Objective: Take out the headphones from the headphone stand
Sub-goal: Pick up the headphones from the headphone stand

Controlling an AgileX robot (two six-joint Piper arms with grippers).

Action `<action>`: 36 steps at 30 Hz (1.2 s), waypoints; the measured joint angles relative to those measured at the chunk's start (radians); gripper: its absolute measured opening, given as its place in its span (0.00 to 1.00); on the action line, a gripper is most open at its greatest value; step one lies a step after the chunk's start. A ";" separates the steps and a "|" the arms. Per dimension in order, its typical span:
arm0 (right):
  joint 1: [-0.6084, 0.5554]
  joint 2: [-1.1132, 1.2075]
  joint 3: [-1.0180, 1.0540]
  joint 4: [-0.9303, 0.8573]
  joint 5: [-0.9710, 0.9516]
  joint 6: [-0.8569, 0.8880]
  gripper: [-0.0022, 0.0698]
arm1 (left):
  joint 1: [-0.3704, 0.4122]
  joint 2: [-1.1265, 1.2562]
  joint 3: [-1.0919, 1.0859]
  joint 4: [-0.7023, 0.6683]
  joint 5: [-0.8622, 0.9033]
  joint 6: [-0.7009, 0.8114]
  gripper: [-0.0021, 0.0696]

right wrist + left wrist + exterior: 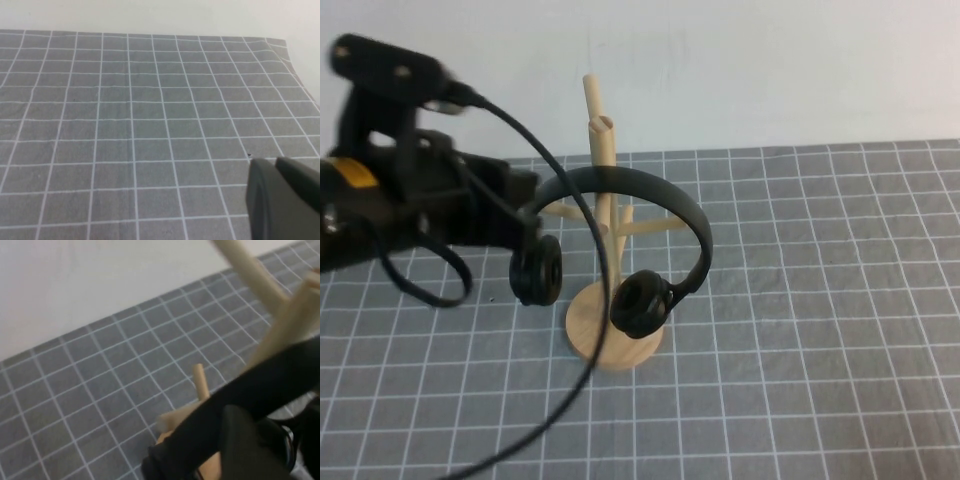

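The black headphones [620, 185] hang around the light wooden headphone stand [610, 330], with the headband arched across the trunk and the ear cups hanging at left and right above the round base. My left gripper [527, 215] reaches in from the left and is near the left end of the headband. In the left wrist view the headband [260, 385] crosses close in front of a dark finger [245, 440], with the stand's pegs [200, 380] behind. My right gripper [274, 163] is out of the high view; it hovers shut and empty over the mat.
A grey mat with a white grid [820, 300] covers the table, and a white wall stands behind. A black cable [590, 300] loops from the left arm down across the stand's front. There is open mat to the right of the stand.
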 joint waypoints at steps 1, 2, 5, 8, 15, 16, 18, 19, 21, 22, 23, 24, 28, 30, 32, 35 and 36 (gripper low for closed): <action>0.000 0.000 0.000 0.000 0.000 0.000 0.02 | -0.020 0.010 -0.001 0.003 0.000 0.031 0.38; 0.000 0.000 0.000 0.000 0.000 0.000 0.02 | -0.035 0.019 -0.001 0.007 -0.002 0.062 0.46; 0.000 0.000 0.000 0.000 0.000 0.000 0.02 | -0.062 0.055 -0.001 0.047 -0.038 0.144 0.73; 0.000 0.000 0.000 0.000 0.000 0.000 0.02 | -0.066 0.098 -0.001 0.075 -0.087 0.211 0.83; 0.000 0.000 0.000 0.000 0.000 0.000 0.02 | -0.066 0.206 -0.002 0.086 -0.175 0.312 0.87; 0.000 0.000 0.000 0.000 0.000 0.000 0.02 | -0.066 0.218 -0.002 0.087 -0.191 0.316 0.87; 0.000 0.000 0.000 0.000 0.000 0.000 0.02 | -0.066 0.231 -0.002 0.087 -0.217 0.319 0.87; 0.000 0.000 0.000 0.000 0.000 0.000 0.02 | -0.066 0.236 -0.002 0.087 -0.230 0.321 0.87; 0.000 0.000 0.000 0.000 0.000 0.000 0.02 | -0.066 0.238 -0.002 0.087 -0.246 0.323 0.87; 0.000 0.000 0.000 0.000 0.000 0.000 0.02 | -0.066 0.238 -0.002 0.087 -0.251 0.323 0.87; 0.000 0.000 0.000 0.000 0.000 0.000 0.02 | -0.066 0.238 -0.002 0.087 -0.253 0.323 0.87; 0.000 0.000 0.000 0.000 0.000 0.000 0.02 | -0.066 0.236 -0.002 0.087 -0.255 0.323 0.87; 0.000 0.000 0.000 0.000 0.000 0.000 0.02 | -0.066 0.224 -0.002 0.087 -0.257 0.329 0.87; 0.000 0.000 0.000 0.000 0.000 0.000 0.02 | -0.066 0.223 -0.002 0.087 -0.257 0.334 0.87; 0.000 0.000 0.000 0.000 0.000 0.000 0.02 | -0.066 0.223 -0.002 0.087 -0.257 0.338 0.85; 0.000 0.000 0.000 0.000 0.000 0.000 0.02 | -0.066 0.223 -0.002 0.087 -0.257 0.339 0.79; 0.000 0.000 0.000 0.000 0.000 0.000 0.02 | -0.066 0.223 -0.002 0.087 -0.257 0.339 0.76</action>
